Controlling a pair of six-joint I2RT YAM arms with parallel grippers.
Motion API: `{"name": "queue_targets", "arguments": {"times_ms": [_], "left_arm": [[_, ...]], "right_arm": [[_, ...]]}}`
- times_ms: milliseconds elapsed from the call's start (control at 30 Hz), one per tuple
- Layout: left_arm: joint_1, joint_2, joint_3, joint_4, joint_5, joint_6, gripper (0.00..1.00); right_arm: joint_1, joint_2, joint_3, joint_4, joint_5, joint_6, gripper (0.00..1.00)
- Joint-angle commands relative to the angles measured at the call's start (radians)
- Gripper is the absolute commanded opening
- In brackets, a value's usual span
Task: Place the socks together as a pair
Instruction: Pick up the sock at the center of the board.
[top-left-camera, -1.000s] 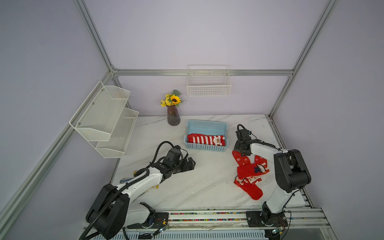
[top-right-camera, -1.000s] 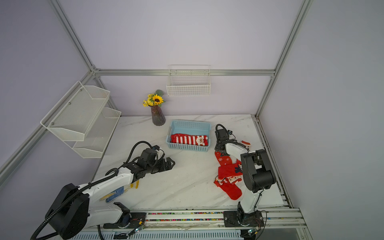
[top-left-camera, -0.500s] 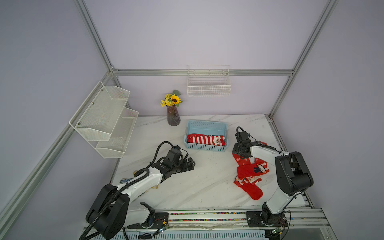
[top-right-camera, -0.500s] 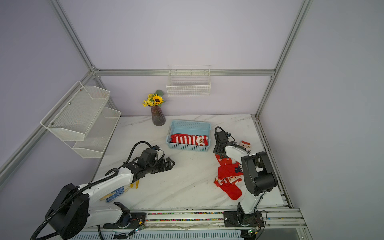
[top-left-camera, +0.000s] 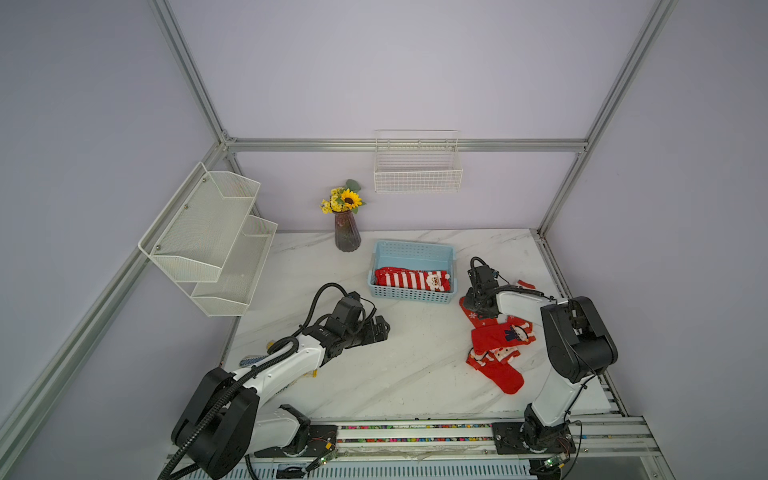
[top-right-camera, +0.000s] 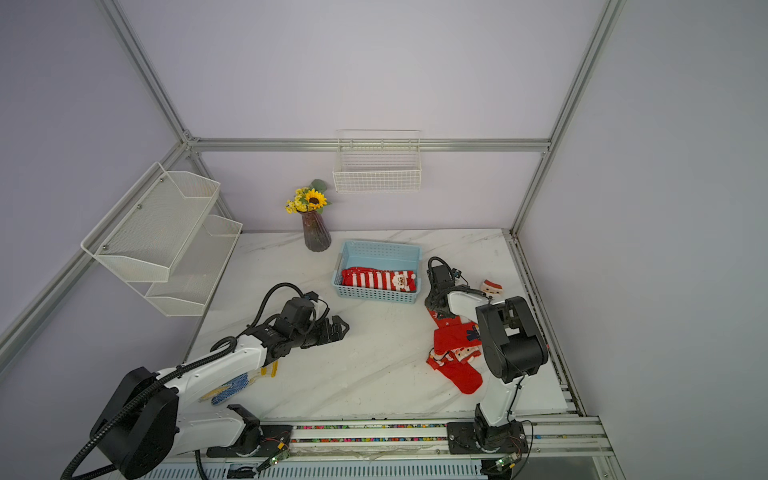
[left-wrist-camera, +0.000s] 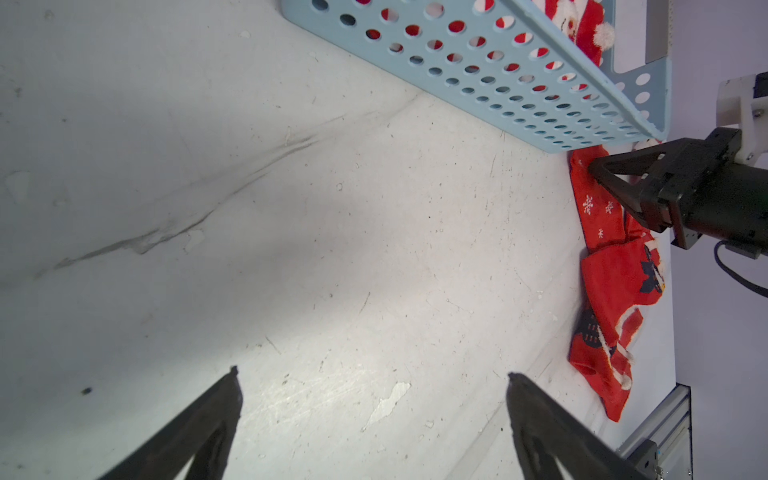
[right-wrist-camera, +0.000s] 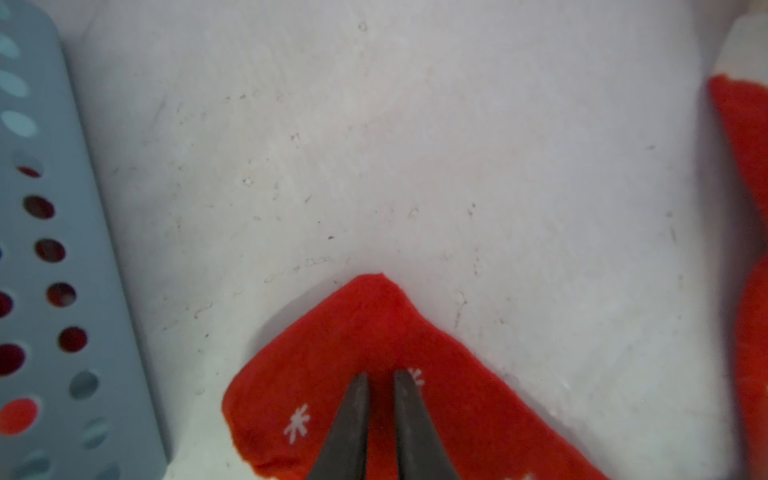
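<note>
Right gripper (right-wrist-camera: 380, 376) pinched on snowflake sock (right-wrist-camera: 374, 320) toe, flat on table (right-wrist-camera: 415, 145) beside basket (right-wrist-camera: 50, 249), at pile (top-left-camera: 498, 345) edge; lift slowly, check fabric holds, peel clear of neighbours; left gripper (left-wrist-camera: 372, 371) spread, empty, over table.

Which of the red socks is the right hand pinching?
The snowflake sock beside the blue basket: the right hand is closed on its raised fabric. The figure socks lie ungripped, nearer the front.

The right gripper (right-wrist-camera: 381, 375) has lowered toward the near side, and its jaws have closed onto the snowflake sock (right-wrist-camera: 374, 324).
</note>
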Motion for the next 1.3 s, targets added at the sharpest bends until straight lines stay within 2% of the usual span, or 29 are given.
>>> {"name": "queue_targets", "arguments": {"times_ms": [0,800,1100,1267], "left_arm": [[-0.005,-0.023,-0.020,0.003,-0.012,0.007,0.98],[-0.005,-0.027,-0.003,0.006,-0.006,0.011,0.96],[-0.005,-0.025,0.002,0.007,-0.001,0.006,0.96],[-0.005,-0.026,0.005,0.010,0.004,0.002,0.96]], "right_arm": [[-0.029,0.014,-0.006,0.013,-0.037,0.018,0.00],[-0.054,-0.246,0.058,-0.014,-0.041,-0.029,0.00],[-0.055,-0.433,0.170,-0.038,-0.025,-0.087,0.00],[-0.054,-0.489,0.236,-0.066,-0.066,-0.108,0.00]]}}
